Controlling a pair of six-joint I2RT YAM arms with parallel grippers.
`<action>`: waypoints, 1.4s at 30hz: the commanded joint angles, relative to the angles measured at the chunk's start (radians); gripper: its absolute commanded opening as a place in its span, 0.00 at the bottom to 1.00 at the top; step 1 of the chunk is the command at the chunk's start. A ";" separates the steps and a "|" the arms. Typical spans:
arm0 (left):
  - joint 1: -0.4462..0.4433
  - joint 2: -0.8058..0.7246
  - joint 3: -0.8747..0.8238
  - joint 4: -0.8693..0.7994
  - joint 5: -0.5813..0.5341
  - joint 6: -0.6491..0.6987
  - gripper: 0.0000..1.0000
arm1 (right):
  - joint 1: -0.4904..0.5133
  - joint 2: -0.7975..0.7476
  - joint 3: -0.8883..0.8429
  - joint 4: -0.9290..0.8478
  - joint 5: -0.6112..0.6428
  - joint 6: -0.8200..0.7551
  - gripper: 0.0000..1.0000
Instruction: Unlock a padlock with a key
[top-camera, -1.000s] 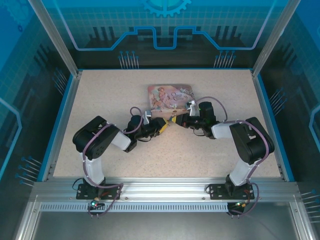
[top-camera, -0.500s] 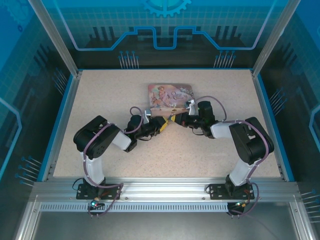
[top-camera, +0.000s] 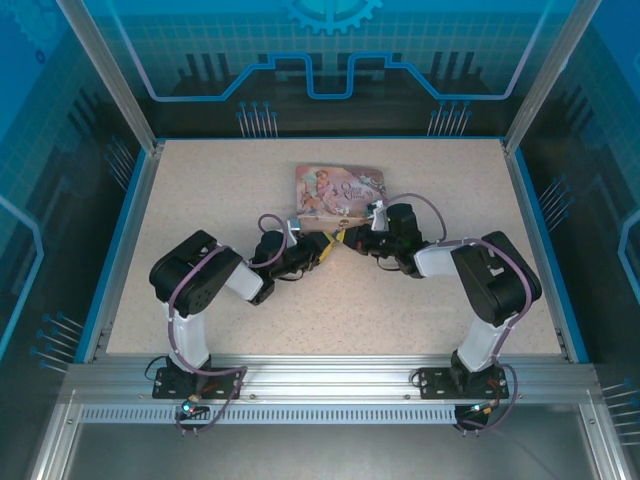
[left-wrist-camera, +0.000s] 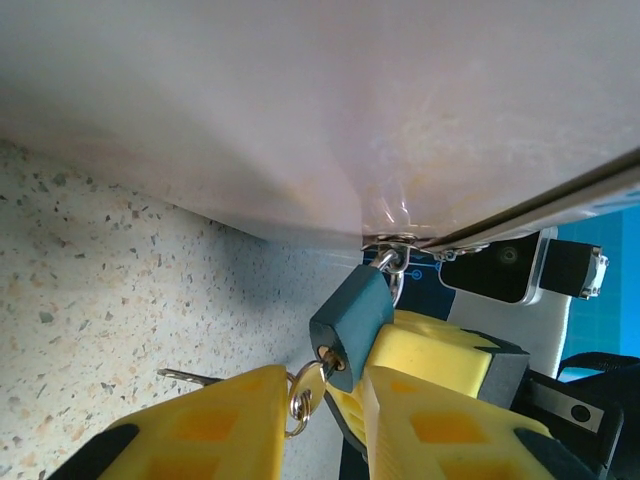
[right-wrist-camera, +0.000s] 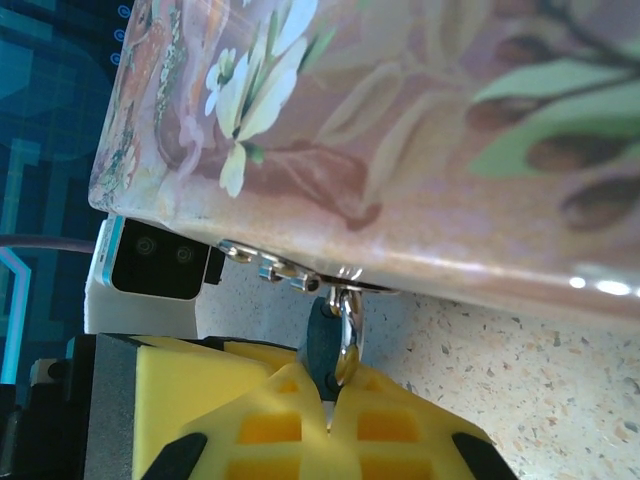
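Right gripper (right-wrist-camera: 325, 385) clamps the padlock (left-wrist-camera: 350, 315) hanging off the tin box (top-camera: 340, 187), steadying it for left gripper (left-wrist-camera: 322, 400), parted around the key (left-wrist-camera: 327, 362).

Black-and-white arms (top-camera: 195, 275), yellow fingers (left-wrist-camera: 200, 430) (purple cables (top-camera: 172, 300))

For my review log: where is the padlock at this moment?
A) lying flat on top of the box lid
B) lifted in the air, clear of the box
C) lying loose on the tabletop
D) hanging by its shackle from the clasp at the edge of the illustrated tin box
D: in the left wrist view the padlock hangs with its shackle through the metal clasp at the edge of the tin box.
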 joint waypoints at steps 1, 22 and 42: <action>-0.019 0.022 0.001 0.039 0.016 -0.005 0.26 | 0.051 0.014 0.035 0.047 -0.092 0.043 0.00; -0.031 -0.148 -0.028 -0.149 -0.021 0.289 0.01 | 0.058 0.010 0.057 0.034 -0.067 0.041 0.00; -0.126 -0.302 0.057 -0.493 -0.143 0.955 0.00 | 0.067 -0.002 0.057 0.042 -0.052 0.025 0.00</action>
